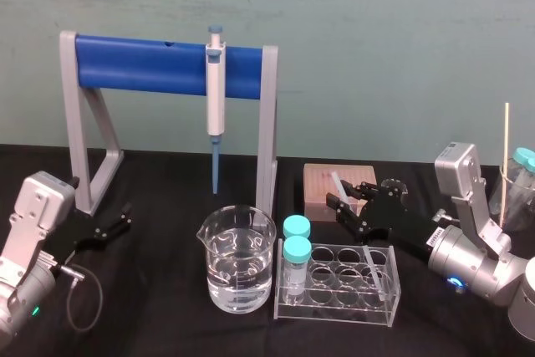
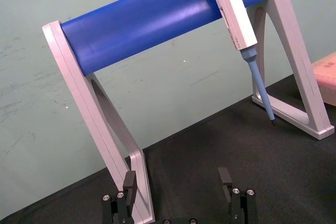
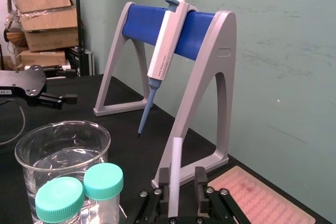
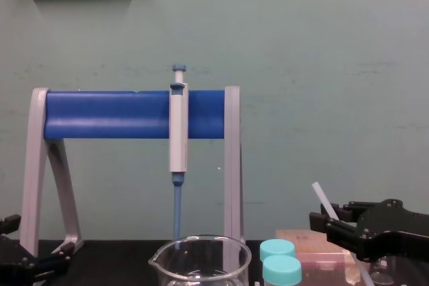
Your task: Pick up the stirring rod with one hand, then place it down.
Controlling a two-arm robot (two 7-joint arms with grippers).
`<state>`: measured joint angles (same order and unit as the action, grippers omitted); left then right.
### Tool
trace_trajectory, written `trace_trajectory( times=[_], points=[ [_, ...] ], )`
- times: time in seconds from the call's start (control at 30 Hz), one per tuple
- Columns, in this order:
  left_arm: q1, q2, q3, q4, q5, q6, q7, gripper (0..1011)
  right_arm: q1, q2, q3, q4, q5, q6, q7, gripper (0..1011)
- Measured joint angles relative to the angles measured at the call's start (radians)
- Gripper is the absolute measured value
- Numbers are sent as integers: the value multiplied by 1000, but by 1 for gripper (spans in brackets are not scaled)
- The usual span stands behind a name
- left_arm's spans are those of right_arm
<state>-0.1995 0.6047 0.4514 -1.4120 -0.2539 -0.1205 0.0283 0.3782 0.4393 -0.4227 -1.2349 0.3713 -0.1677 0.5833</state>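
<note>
Stirring rod (image 3: pixel 175 171) is between the closing jaws of the right gripper (image 1: pixel 341 205), tilted above the black table (image 1: pixel 159 290). Its upper end shows against the pink box (image 1: pixel 318 180), just behind the clear rack (image 1: pixel 334 305) holding 2 teal-capped vials (image 1: pixel 296 250). A beaker of water (image 1: pixel 238 269) stands left of the rack. The left gripper (image 1: pixel 124 221), jaws apart, sits low near the left foot of the pipette stand (image 1: pixel 167 64)

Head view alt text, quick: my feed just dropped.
The right tool is closing on the rod, tilted, at the right end of the tube rack, which holds two capped vials. Left of the rack stands a beaker of water; behind, a pipette hangs on a blue stand, and the left tool rests open at far left.
</note>
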Motion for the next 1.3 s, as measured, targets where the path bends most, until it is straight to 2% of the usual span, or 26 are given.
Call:
trace_trajectory(
  times=[0.2,0.23,0.33,0.83,1.07,1.3],
  points=[
    [0,0,0,0,0,0,0,1001,0,0,0,0,0,0,0,165],
    [0,0,0,0,0,0,0,1000,0,0,0,0,0,0,0,113],
    [0,0,0,0,0,0,0,1000,0,0,0,0,0,0,0,72],
    [0,0,0,0,0,0,0,1000,-1,0,1,0,0,0,0,72],
    [0,0,0,0,0,0,0,1000,-16,-10,30,-13,24,-21,2,72],
    [0,0,0,0,0,0,0,1000,-37,-19,69,-57,72,-60,16,72]
  ],
)
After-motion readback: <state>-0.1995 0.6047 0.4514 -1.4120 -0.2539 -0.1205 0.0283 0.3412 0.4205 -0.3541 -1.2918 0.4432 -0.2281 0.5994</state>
